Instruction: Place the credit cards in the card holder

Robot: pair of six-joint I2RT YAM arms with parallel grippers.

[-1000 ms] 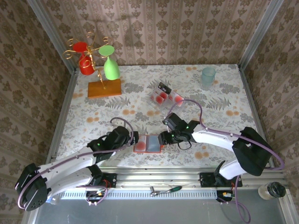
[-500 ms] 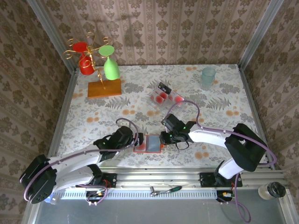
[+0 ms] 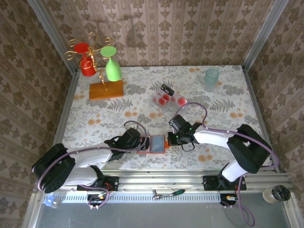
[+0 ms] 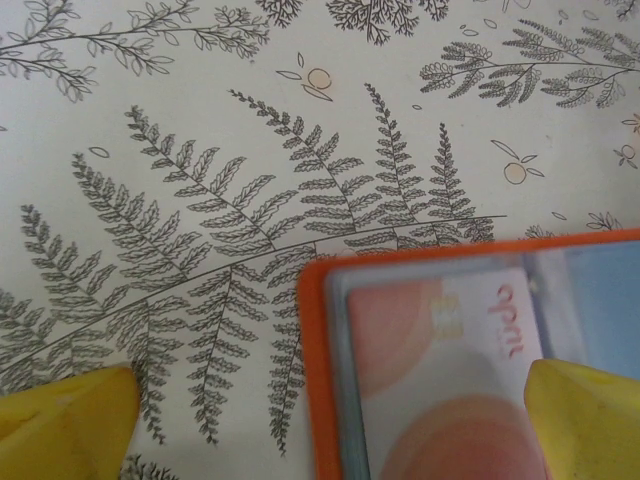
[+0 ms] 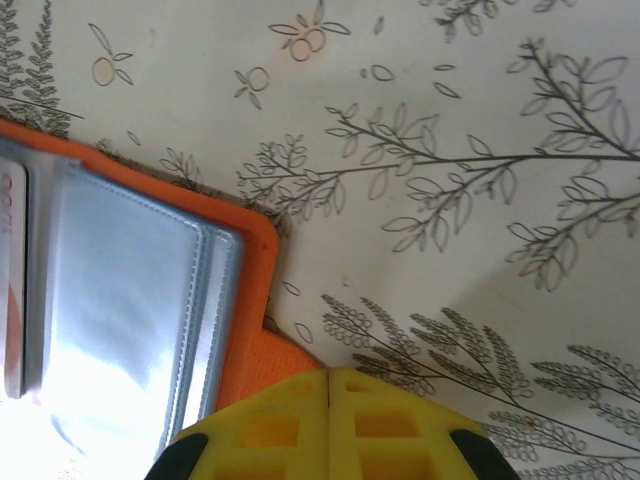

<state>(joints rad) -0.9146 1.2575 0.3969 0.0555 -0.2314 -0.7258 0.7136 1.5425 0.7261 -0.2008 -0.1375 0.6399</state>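
The card holder lies open near the table's front edge, orange with a grey-blue lining. A pale credit card with red blotches sits in its left pocket. My left gripper is open, and its yellow fingertips straddle the holder's left orange edge. My right gripper is shut at the holder's right corner. Its fingers are pressed together, with the orange cover curling up into their seam. More credit cards lie in a loose pile farther back.
A wire stand with a red and a green cup on an orange wooden base stands back left. A pale blue tumbler is back right. A screwdriver and a jar lie on the front rail.
My right gripper has closed at the holder's right corner. The holder has shifted slightly right and looks narrower. My left gripper has moved right, up to the holder's left edge.
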